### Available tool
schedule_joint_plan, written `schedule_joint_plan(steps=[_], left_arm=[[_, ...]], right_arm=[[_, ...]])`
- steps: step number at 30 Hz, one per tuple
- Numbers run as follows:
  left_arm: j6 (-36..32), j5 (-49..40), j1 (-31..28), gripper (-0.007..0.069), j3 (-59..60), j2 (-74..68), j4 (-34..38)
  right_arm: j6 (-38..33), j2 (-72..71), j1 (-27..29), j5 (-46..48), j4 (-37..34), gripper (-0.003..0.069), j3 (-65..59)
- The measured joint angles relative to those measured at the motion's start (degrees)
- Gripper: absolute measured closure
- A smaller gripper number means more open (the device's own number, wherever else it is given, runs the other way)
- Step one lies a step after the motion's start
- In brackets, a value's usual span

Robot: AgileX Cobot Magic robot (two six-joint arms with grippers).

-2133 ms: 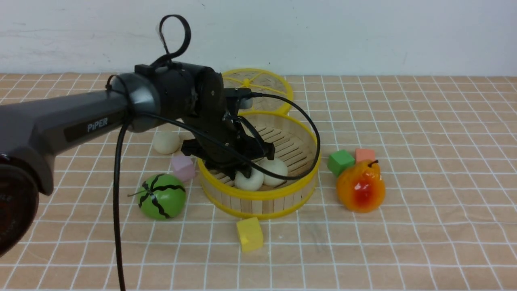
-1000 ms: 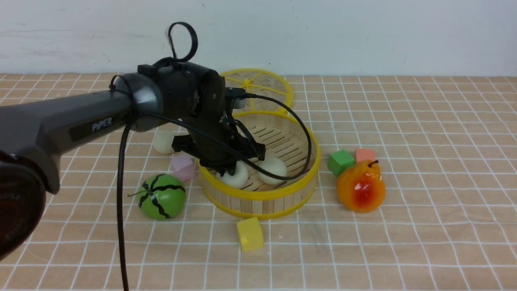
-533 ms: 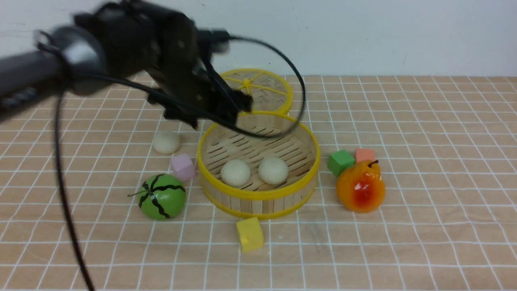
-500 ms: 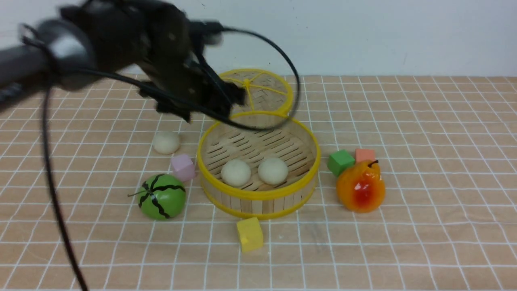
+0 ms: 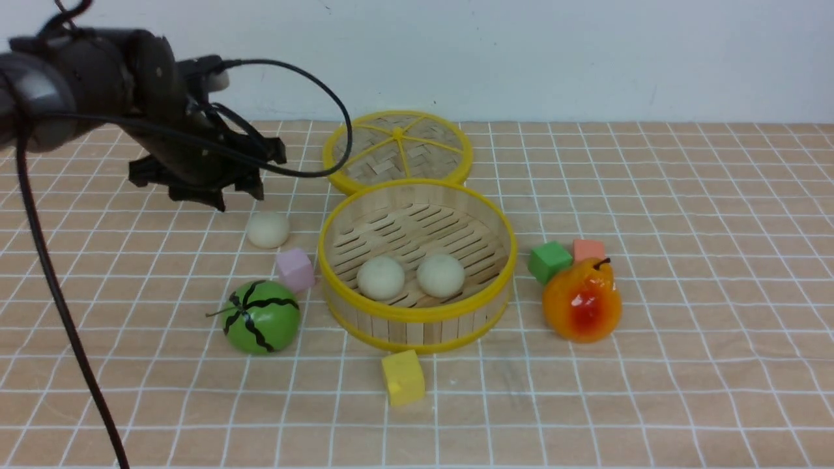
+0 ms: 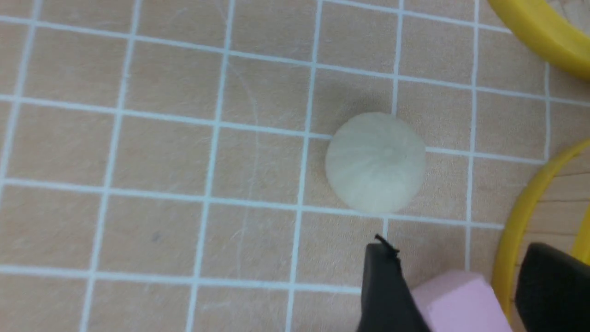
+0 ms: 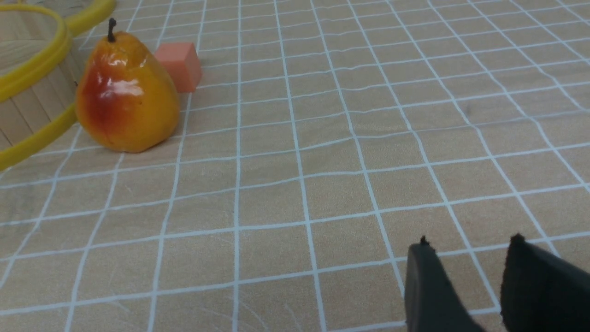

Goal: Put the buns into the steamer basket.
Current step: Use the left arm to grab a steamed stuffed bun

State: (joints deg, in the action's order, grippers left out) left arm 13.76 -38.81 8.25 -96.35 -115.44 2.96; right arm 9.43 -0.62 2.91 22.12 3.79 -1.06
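In the steamer basket (image 5: 423, 326) two buns (image 5: 380, 277) are seen by its near wall. The third bun (image 5: 268, 229) is found on the cloth just left of the basket, beyond the pink cube (image 5: 295, 269). The left gripper (image 5: 236, 195) is held above this bun, slightly to its far left, jaws parted and empty. Fetching it is judged the step in hand: the gripper must be lowered astride it and closed.

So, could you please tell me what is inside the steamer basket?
The steamer basket holds a left bun and a right bun on its slats; the near wall hides the floor's edge.
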Motion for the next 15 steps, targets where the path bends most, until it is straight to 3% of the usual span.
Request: schedule_joint_plan(steps=[15], left_arm=[[-0.4,1.5,0.2,0.0257,-11.7,-13.4,-0.9]], right_arm=[[0.0,0.0,0.0,0.0,0.0,0.0418,0.0]])
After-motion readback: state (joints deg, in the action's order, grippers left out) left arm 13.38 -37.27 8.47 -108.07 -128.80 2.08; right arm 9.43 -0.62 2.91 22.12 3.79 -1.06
